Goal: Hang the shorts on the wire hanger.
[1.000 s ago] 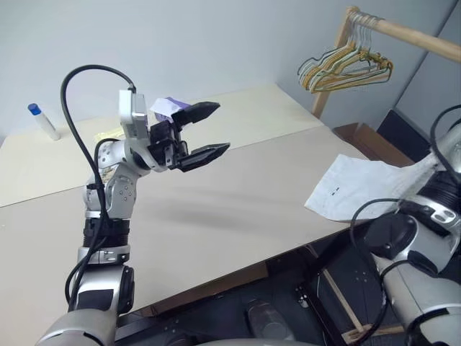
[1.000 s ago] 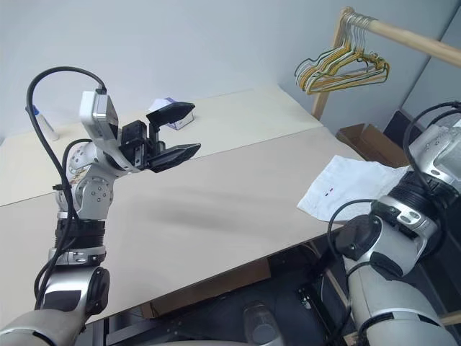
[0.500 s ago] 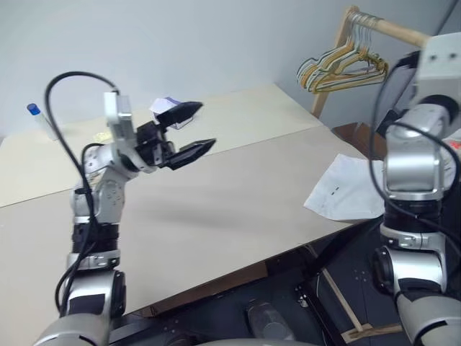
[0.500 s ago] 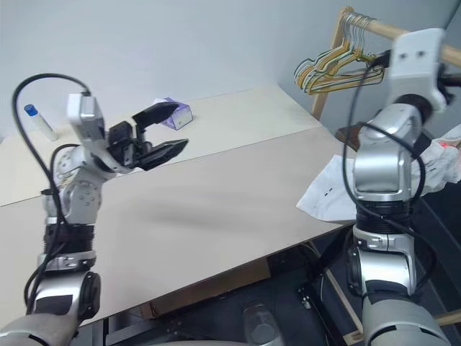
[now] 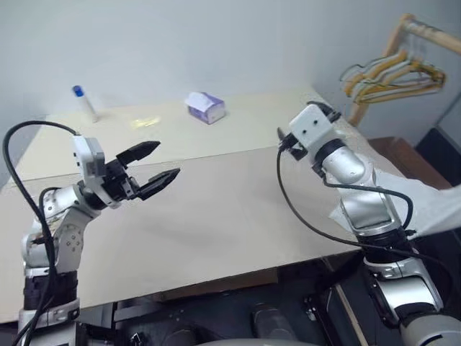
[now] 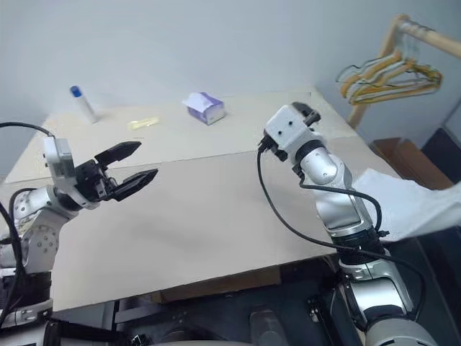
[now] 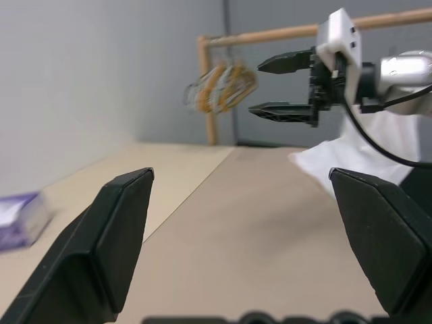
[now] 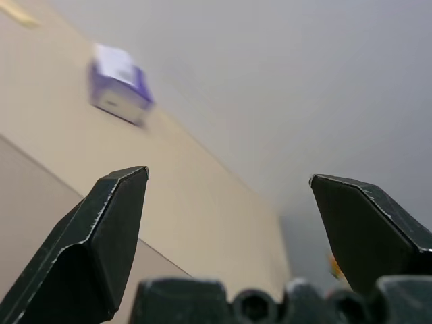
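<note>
The white shorts lie crumpled at the table's right end, partly behind my right arm, and also appear as white cloth in the left wrist view. Wire hangers hang on the rack at the right. My left gripper hovers open and empty over the left part of the table, pointing right. My right gripper is raised above the table's right half, open and empty, pointing to the back towards the wall, a little left of the shorts.
A purple-white tissue box sits at the back of the beige table. A blue-capped bottle stands at the back left. A bunch of yellow, green and white hangers hangs on a wooden rack at the right.
My right arm swung in from the far right to above the table, its gripper now pointing to the back. My left gripper dropped lower and moved left. The view itself has shifted.
</note>
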Motion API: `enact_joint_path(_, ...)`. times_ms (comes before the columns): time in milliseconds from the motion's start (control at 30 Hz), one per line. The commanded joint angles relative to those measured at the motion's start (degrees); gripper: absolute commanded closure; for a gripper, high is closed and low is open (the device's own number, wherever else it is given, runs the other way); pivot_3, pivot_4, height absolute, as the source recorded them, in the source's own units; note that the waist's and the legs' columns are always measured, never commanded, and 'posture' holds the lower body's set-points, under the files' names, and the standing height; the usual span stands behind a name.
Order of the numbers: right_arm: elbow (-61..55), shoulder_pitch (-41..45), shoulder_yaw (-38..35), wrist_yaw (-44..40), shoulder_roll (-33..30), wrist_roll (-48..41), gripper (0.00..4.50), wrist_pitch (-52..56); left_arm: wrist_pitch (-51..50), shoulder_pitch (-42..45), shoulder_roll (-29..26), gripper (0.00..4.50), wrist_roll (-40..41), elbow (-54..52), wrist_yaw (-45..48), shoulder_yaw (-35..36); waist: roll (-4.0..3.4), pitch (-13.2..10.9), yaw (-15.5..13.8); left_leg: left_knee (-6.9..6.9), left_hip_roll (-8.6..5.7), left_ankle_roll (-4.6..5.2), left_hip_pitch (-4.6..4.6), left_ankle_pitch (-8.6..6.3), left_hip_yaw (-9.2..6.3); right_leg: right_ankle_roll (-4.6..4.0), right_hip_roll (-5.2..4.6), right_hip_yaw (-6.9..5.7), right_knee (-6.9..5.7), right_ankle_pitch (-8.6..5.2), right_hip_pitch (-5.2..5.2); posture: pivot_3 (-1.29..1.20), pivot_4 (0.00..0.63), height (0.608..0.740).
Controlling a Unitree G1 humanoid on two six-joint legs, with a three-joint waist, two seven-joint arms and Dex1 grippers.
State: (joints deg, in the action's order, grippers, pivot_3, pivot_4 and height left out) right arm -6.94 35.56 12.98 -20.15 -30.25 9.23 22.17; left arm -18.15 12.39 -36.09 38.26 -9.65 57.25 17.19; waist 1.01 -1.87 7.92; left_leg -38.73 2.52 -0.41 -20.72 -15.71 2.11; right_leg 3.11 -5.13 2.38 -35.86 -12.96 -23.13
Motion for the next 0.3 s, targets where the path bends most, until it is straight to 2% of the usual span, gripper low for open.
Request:
enact_joint_path(33, -1.45, -1.85, 2.0, -7.0, -2.33, -0.27, 0.04, -3.82, -0.33, -2.81, -0.68, 0.0, -0.63, -4.5, -2.48, 1.03, 0.03, -0.01, -2.52, 0.0, 0.0, 0.0, -0.01, 0.0, 0.06, -0.01, 0.0, -0.03, 0.03, 0.0, 0.0, 0.1, 0.0, 0.74)
enact_joint_path(167, -2.01, -4.83, 4.16, -13.15, -4.84, -0.19, 0.04, -9.17, -0.18, -6.25, -0.31, 0.0, -1.64, -6.94, -4.49, 0.43, 0.11, -0.04, -6.64, -0.01, 0.01, 0.0, -0.09, 0.0, 0.5, -0.1, 0.0, -0.13, 0.05, 0.0, -0.1, 0.13, 0.0, 0.74)
enact_joint_path(300, -1.42, -5.87, 4.93, -14.72, -4.91, 1.36, 0.04, -11.55, -0.59, -8.1, -0.29, 0.0, -0.33, -9.0, -4.36, 0.61, 0.14, -0.05, -8.2, -0.07, 0.02, -0.01, -0.12, 0.0, 0.54, -0.18, 0.02, -0.17, 0.02, 0.01, -0.11, 0.15, 0.0, 0.74)
